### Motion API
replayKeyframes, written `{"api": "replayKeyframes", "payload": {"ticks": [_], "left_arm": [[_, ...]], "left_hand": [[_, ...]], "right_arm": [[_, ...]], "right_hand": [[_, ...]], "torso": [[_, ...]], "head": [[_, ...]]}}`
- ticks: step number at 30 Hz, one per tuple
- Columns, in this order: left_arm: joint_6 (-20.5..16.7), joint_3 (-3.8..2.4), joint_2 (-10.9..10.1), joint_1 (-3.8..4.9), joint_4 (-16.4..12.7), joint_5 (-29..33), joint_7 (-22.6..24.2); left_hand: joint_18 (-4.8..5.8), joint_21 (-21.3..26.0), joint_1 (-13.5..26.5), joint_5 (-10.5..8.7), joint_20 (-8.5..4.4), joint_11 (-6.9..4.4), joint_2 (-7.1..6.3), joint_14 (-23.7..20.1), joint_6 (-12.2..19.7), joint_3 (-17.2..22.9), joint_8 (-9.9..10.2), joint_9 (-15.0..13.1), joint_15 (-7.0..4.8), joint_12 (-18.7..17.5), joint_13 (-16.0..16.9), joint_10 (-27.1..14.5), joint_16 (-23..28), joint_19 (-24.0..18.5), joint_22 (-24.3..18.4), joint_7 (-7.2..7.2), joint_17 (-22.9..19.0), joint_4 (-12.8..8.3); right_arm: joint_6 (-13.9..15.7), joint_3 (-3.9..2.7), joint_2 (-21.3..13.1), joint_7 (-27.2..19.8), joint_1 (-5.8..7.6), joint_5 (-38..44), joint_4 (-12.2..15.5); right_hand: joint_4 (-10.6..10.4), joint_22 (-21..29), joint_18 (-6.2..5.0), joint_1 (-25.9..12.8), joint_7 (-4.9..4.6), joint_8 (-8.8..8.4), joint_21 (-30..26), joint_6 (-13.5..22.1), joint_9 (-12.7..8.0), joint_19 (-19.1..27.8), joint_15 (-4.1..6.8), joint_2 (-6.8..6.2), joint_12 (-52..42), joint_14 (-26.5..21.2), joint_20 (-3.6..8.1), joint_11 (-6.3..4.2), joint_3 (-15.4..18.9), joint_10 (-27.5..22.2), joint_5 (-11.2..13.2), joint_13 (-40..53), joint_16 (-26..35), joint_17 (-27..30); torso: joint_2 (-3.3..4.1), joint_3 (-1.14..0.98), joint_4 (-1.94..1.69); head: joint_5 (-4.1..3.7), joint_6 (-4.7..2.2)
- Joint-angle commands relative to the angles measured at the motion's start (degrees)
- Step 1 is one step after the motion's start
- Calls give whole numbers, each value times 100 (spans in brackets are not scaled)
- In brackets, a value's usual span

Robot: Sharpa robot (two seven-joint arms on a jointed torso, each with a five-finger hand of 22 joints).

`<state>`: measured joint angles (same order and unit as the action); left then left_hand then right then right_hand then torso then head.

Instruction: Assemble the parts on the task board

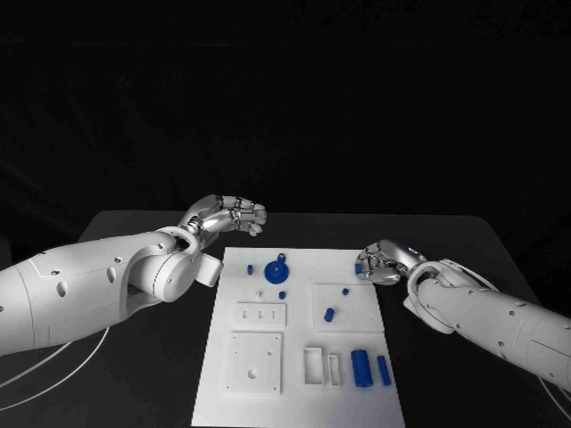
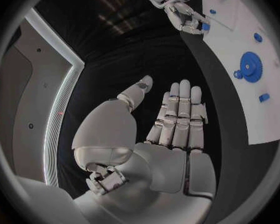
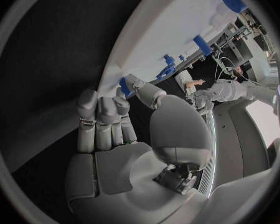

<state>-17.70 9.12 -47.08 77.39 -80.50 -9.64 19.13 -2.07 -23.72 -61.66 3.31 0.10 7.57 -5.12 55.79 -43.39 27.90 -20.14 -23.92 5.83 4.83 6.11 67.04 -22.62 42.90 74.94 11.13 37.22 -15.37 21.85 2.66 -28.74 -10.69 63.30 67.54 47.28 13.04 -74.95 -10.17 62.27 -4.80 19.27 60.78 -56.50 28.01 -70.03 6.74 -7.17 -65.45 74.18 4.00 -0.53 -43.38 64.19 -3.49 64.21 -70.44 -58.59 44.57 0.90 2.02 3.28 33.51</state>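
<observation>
At board's edge, right hand (image 1: pixel 384 262) touching blue part (image 1: pixel 360 265) (left hand (image 1: pixel 229 216) empty)

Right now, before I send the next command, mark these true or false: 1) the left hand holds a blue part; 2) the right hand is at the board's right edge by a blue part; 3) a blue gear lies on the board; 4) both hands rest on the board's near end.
1) False. The left hand holds nothing; its fingers are extended in the left wrist view, off the far left corner of the task board.
2) True. The right hand is at the right edge, its fingertips at a small blue part.
3) True. The blue gear lies near the far end.
4) False. Both hands are at the far end.
</observation>
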Motion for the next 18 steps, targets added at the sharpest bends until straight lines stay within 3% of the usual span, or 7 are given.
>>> {"api": "replayKeyframes", "payload": {"ticks": [1,11,16,18], "left_arm": [[77,-5,2,3,-10,-22,34],[81,-5,-1,3,-22,-65,-19],[164,-5,-11,3,-33,-247,-186],[198,-5,-8,3,-31,-371,-301]], "left_hand": [[-86,-32,-11,-35,1,14,-6,34,11,-10,20,-7,1,-29,10,0,26,-32,102,21,9,-22],[-84,-35,-9,-35,2,15,9,39,-5,-6,12,-13,0,-31,14,0,30,-31,103,17,17,-12],[-86,-53,72,-36,-7,-6,20,92,-53,-35,-9,-31,-16,-11,37,47,13,-11,106,-4,48,47],[-101,-105,153,-38,-48,-48,9,224,-93,-70,-24,-44,-77,30,69,131,-74,65,117,-33,109,106]], "right_arm": [[76,0,7,-39,-2,48,22],[229,0,-46,-29,-2,18,107],[292,-1,-149,70,22,78,318],[317,-1,-185,155,78,175,431]], "right_hand": [[-34,-66,-483,38,-79,9,-24,-127,97,-29,23,53,30,9,-2,-28,-112,19,-41,-8,27,-9],[-16,-83,-483,-33,-56,38,5,-204,150,-47,40,40,17,28,-9,-48,-197,41,-179,-1,18,-21],[16,-84,-483,-64,-44,48,17,-232,174,-60,52,34,11,39,-7,-61,-205,58,-261,1,16,-25],[29,-84,-483,-77,-38,53,24,-246,185,-72,57,31,8,49,-4,-66,-202,70,-292,2,12,-27]], "torso": [[-2,0,-2],[-3,-3,5],[-9,3,7],[-13,3,14]], "head": [[-7,0],[-4,-1],[-5,-14],[2,-25]]}}
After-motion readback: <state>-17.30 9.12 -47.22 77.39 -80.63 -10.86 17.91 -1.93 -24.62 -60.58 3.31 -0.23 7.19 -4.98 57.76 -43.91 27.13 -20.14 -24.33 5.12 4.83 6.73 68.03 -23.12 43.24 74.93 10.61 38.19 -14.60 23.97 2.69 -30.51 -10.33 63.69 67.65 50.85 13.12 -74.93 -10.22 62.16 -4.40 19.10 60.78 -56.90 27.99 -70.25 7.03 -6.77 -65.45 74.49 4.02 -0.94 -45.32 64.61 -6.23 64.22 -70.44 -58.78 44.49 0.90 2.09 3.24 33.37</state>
